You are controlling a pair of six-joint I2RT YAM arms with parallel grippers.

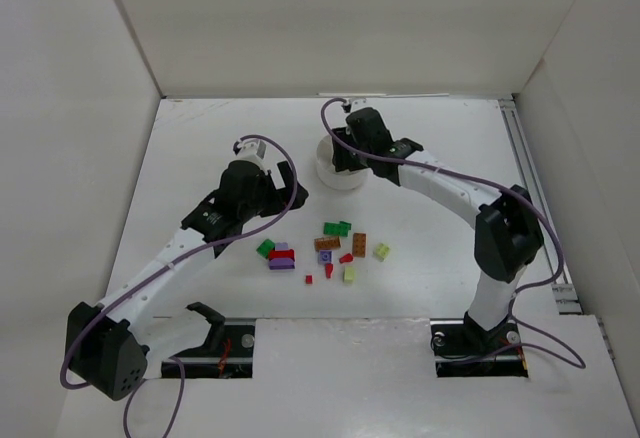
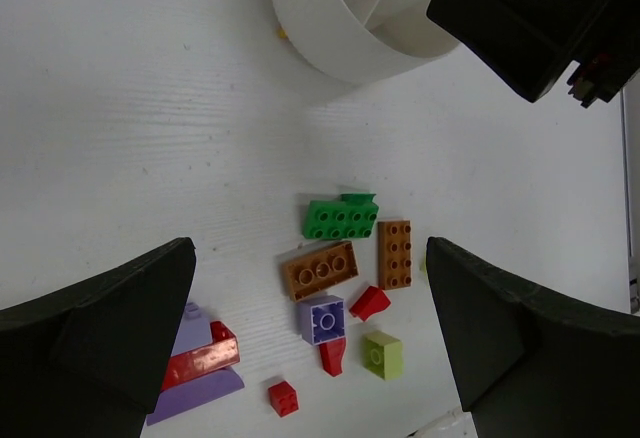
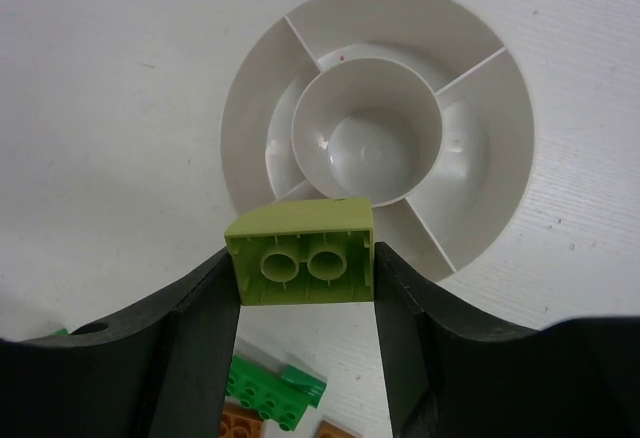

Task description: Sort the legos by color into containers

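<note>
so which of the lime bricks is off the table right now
The lime brick pinched in the right gripper, at the white dish. The other two lime bricks lie loose on the table.

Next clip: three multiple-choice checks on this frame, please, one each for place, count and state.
1. Where is the lime brick? A) held over the dish B) in its centre well C) in the left jaws
2. How many orange-brown bricks lie on the table? A) one B) two C) four
3. The left gripper's jaws are: A) shut on a red brick B) shut empty C) open
1 A: the right gripper grips it above the dish's rim. 2 B: two lie side by side. 3 C: jaws wide apart, gripping nothing.
</note>
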